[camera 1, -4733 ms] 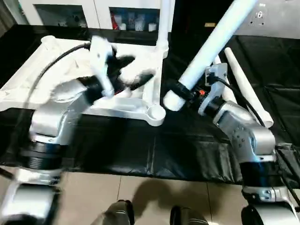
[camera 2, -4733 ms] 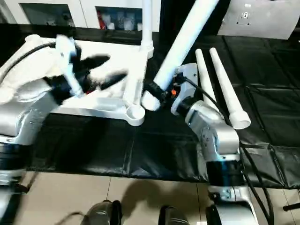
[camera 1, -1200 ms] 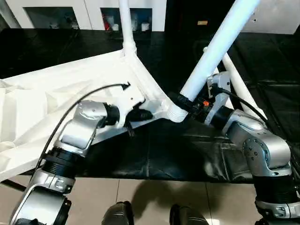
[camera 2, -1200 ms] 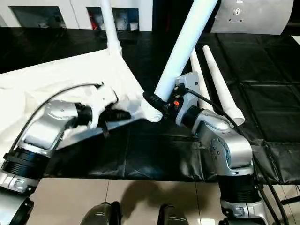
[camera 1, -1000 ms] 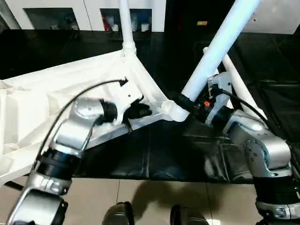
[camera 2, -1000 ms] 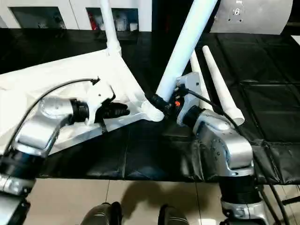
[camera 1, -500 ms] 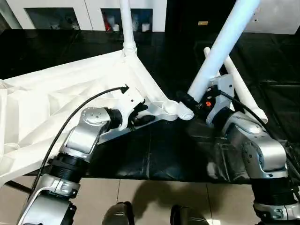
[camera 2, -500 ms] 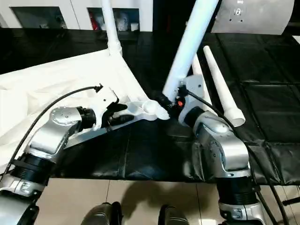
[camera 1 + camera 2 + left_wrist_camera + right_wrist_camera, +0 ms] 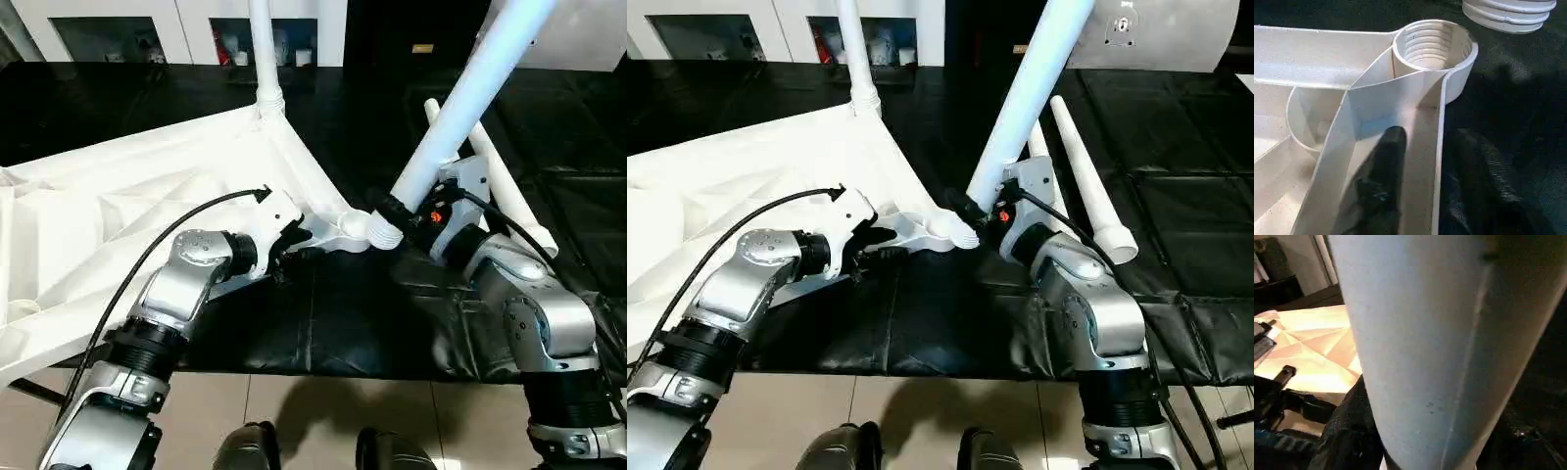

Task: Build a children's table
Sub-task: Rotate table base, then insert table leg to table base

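The children's table lies upside down: its white ribbed top (image 9: pixel 147 196) rests on the black mat, with one leg (image 9: pixel 262 49) standing upright in the far corner. My left gripper (image 9: pixel 294 245) straddles the top's rim just behind the near corner socket (image 9: pixel 1432 44), one finger (image 9: pixel 1383 166) inside the rim and the other outside, shut on it. My right gripper (image 9: pixel 400 211) is shut on a long white leg (image 9: pixel 460 98) that slants up and away. The leg's threaded end (image 9: pixel 382 232) hangs right beside the socket, not in it.
Two loose legs (image 9: pixel 1087 186) lie on the black mat (image 9: pixel 323 323) behind my right arm. A white cabinet with glass doors (image 9: pixel 118 29) stands at the back. Tiled floor runs along the mat's near edge.
My left gripper spread its fingers, reset on the rim near the corner and narrowed again. The leg's threaded end, over the corner earlier, now sits just to the right of the exposed socket.
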`<state>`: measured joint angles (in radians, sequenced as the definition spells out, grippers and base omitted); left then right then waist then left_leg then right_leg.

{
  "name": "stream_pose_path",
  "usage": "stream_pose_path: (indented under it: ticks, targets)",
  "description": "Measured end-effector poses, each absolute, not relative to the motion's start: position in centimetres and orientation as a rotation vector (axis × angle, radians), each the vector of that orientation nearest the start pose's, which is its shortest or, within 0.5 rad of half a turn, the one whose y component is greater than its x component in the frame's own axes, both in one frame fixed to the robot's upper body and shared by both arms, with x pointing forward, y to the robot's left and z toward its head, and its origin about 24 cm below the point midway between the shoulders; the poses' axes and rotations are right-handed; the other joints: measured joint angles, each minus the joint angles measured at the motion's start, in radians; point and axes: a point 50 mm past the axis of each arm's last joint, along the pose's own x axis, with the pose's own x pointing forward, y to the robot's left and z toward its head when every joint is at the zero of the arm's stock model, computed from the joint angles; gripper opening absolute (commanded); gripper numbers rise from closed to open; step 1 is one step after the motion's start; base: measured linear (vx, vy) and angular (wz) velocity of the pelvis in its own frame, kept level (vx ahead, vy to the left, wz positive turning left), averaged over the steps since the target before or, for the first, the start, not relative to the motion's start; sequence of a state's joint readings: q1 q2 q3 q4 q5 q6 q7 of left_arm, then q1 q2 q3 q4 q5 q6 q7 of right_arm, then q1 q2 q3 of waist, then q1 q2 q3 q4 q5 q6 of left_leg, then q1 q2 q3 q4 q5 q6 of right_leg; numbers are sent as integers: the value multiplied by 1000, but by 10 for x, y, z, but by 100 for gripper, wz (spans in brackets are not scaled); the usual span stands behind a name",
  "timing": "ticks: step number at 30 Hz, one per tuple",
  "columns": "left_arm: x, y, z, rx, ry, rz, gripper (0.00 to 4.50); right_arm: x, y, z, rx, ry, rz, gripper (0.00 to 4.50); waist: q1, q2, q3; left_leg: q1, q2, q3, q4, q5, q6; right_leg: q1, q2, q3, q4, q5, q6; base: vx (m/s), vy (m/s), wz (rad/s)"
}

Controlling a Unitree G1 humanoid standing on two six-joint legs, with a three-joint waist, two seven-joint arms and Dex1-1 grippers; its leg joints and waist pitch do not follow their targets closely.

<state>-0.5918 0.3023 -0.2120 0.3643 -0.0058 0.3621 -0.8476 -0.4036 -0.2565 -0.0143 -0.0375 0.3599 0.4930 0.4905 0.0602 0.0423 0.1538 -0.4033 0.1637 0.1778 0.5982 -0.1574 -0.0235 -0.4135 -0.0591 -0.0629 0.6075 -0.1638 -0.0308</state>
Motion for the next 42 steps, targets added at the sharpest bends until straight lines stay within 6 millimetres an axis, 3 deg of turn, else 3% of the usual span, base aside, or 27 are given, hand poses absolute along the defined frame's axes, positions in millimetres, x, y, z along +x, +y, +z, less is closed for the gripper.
stream_pose_path:
  ticks: [8,19,28,42]
  targets:
    - [333,118,85,373,343,-989,69,310,-139,125,84,46,658,191,-3,0,0,0,0,0,0,0,0,0,0,0,0,0,1,0,0,0]
    - [333,123,86,468,356,-1022,4,310,-139,127,81,30,674,191,-16,2,-1,1,0,0,-1,0,0,0,0,0,1,-3,5,0,0,0]
    - [317,140,84,504,307,-1150,0,310,-129,139,43,-41,802,191,-20,6,-4,0,0,0,-6,0,0,-3,0,0,0,-3,3,0,0,0]
    - [307,149,80,512,294,-1203,0,305,-120,126,47,56,960,191,-20,9,-6,1,0,1,-6,0,-1,-2,0,1,1,-3,3,0,0,0]
